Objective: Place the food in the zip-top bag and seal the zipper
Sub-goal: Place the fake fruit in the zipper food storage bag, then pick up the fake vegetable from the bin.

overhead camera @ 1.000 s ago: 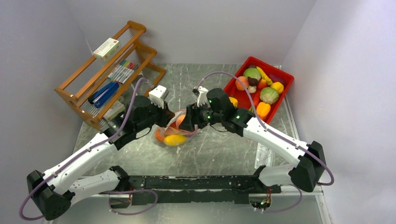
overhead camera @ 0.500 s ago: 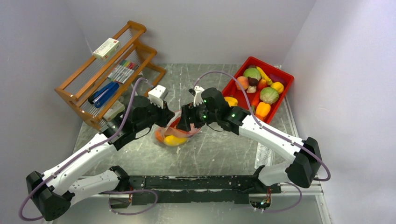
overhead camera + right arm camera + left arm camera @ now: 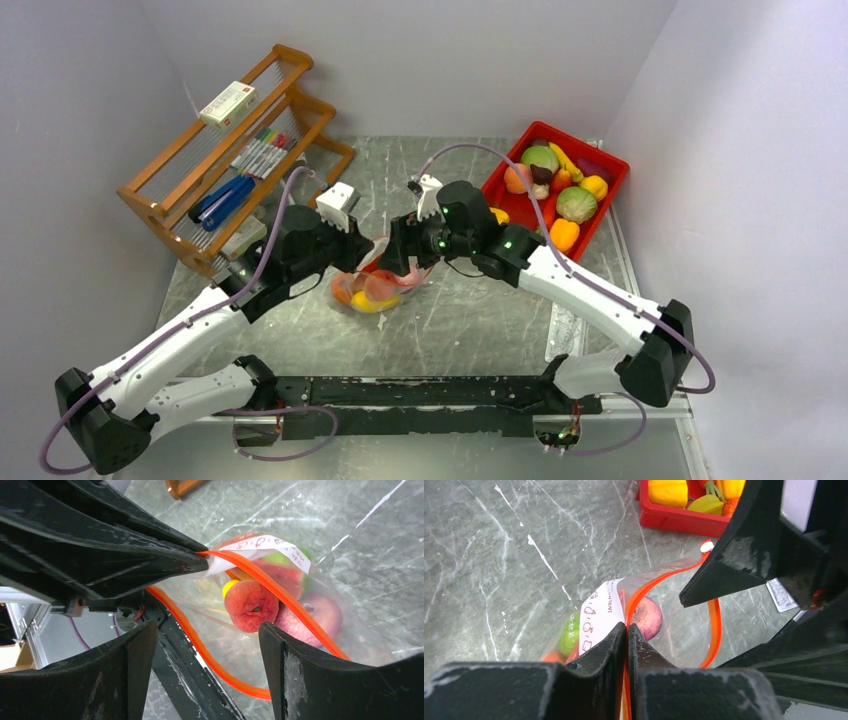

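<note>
The left gripper [image 3: 626,628] is pinched tight on the zipper [image 3: 260,578] beside the white label [image 3: 601,610] of the zip-top bag [image 3: 372,288], which lies on the table [image 3: 460,330] between both arms. The right gripper [image 3: 205,630] stands spread wide at the bag's gaping mouth. A peach-red fruit [image 3: 250,605] lies just beyond its tips, inside the bag.

We see the zip-top bag [image 3: 372,288] lying on the table left of the red tray [image 3: 590,146] and apart from it. It is clear and crinkled, with its mouth gaping. Its zipper [image 3: 280,596], an orange-red strip, is unsealed, the two sides bowed apart. One side, by the white label [image 3: 599,614], is pinched in the left gripper [image 3: 626,628]. Inside the bag we make out a peach-red piece [image 3: 250,605], a purple piece [image 3: 316,612], and some green and yellow. More food [image 3: 560,190] fills the tray.
</note>
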Robot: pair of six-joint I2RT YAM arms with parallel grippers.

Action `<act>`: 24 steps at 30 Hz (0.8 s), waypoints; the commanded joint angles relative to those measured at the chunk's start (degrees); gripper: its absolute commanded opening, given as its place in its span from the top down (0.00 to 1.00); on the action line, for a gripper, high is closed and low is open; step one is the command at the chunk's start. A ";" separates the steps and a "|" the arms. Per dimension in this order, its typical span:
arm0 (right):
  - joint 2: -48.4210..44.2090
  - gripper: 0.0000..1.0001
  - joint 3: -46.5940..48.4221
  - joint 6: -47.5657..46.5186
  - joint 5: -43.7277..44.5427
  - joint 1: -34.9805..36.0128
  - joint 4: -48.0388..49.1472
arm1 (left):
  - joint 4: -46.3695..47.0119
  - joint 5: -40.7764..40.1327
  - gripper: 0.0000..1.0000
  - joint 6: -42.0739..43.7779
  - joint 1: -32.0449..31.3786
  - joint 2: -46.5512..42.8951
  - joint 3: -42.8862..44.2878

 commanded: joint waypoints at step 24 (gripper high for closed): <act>4.07 0.29 5.54 -14.92 46.75 -20.63 -3.79 | 2.67 0.18 0.93 0.31 0.19 -1.76 -0.21</act>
